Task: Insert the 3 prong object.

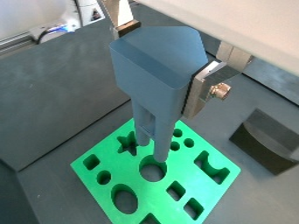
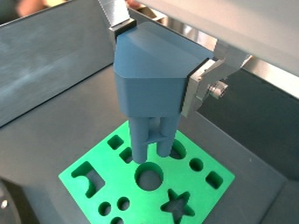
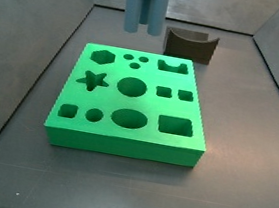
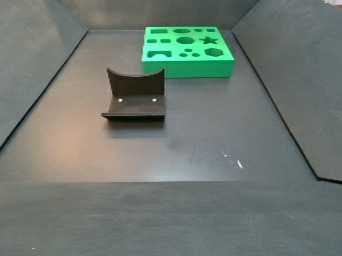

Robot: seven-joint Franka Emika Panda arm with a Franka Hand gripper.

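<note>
Wrist view, hand [image 1: 163, 74] gripping 3 prong object [image 1: 156, 79]

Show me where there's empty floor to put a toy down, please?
The biggest bare floor lies in front of the dark brown block, reaching toward the near wall. A smaller strip runs between that block and the green board. It is crowded over the board: the hand hangs there holding the 3 prong object above the holes.
</note>
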